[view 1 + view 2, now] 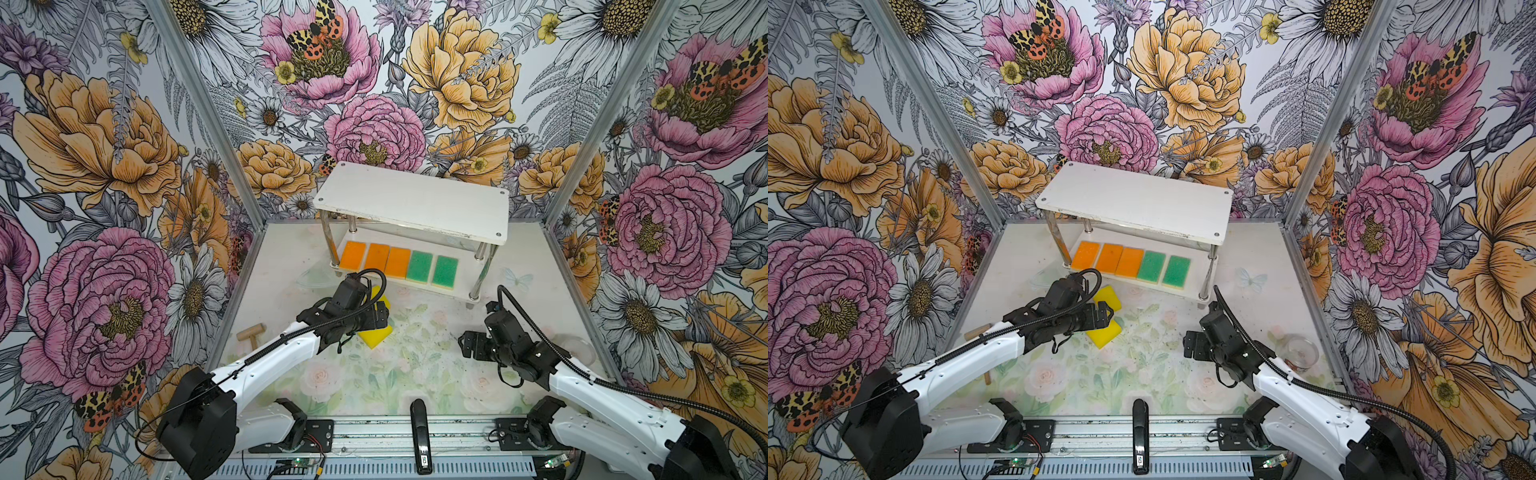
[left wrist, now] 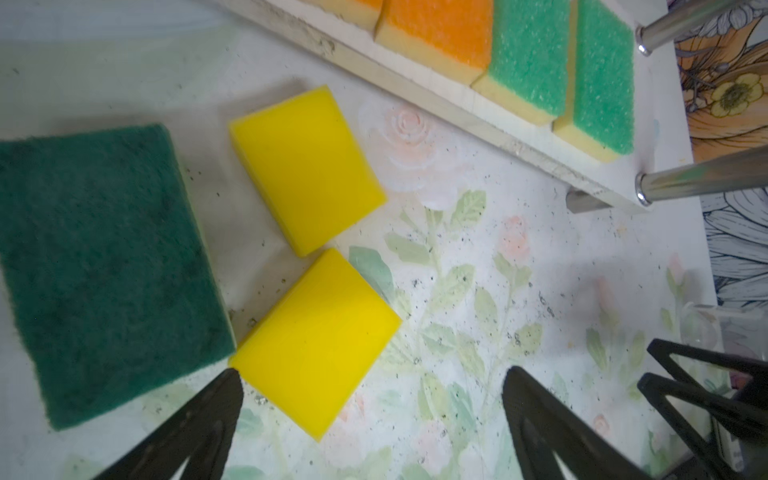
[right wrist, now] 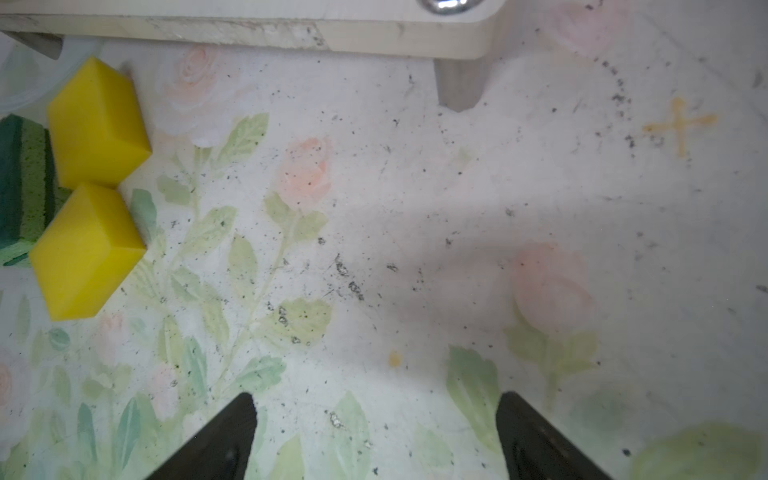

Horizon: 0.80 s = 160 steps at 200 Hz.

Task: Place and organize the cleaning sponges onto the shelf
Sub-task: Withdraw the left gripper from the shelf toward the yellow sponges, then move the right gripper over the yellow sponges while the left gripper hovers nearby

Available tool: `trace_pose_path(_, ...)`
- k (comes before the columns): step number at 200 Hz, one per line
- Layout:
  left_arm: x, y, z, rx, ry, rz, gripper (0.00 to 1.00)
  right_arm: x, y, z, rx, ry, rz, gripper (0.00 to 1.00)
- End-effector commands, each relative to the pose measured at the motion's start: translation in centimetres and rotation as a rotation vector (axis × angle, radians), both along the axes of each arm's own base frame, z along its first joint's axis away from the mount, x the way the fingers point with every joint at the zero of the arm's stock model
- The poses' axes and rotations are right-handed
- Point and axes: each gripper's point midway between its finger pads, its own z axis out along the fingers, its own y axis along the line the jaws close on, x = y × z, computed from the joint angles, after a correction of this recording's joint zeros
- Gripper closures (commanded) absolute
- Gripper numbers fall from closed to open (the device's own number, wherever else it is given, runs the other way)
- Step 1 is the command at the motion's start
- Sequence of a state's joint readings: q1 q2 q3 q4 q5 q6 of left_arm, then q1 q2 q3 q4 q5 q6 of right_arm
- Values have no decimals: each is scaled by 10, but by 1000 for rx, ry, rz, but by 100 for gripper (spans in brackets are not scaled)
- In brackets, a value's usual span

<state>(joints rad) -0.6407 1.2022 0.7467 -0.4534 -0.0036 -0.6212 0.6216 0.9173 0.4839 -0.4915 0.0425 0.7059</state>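
Sponges already sit in a row on the lower board of the shelf (image 1: 411,199): you have three orange sponges (image 1: 377,257) side by side towards its left end and two light green sponges (image 1: 419,267) next to them, all lying flat with the coloured face up. The top board is bare.

Four more lie on the table (image 1: 415,374), just in front of the shelf's left half. Your left wrist view shows two yellow sponges (image 2: 307,166) lying close against each other at an angle, with a dark green sponge (image 2: 104,266) right beside them. From the right wrist view that dark green one is the top of a stack of two (image 3: 20,187).

Your left gripper (image 2: 372,378) hangs above the yellow pair with its jaws spread wide and nothing between them; one fingertip (image 2: 230,382) sits at the corner of the nearer yellow sponge, though you cannot tell whether it touches.

Your right gripper (image 3: 376,401) is also parted and empty, poised over bare table near the shelf's right front leg, well apart from the sponges.

A wooden mallet (image 1: 251,332) lies by the left wall, and a clear glass (image 1: 1302,353) stands near the right wall.
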Motion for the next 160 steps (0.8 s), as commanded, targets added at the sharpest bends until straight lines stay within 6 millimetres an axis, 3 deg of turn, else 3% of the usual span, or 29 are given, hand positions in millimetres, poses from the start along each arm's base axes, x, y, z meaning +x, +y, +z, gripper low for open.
trace_pose_path(1,-15,-5,3,-66,24,22,1,13,25,24,29,-74,79,7)
trace_pose_path(22,-26,0,8,-128,22,55,1,17,43,29,11,-89,150,7)
trace_pose_path(42,-37,0,29,-246,-18,48,1,21,61,33,-3,-106,218,7)
trace_pose_path(68,-49,20,54,-378,-82,95,1,27,86,46,4,-147,310,7)
trace_pose_path(102,-63,51,51,-435,-84,170,1,26,126,60,21,-203,464,7)
trace_pose_path(160,-62,65,47,-370,-94,173,1,24,198,52,-65,-259,753,5)
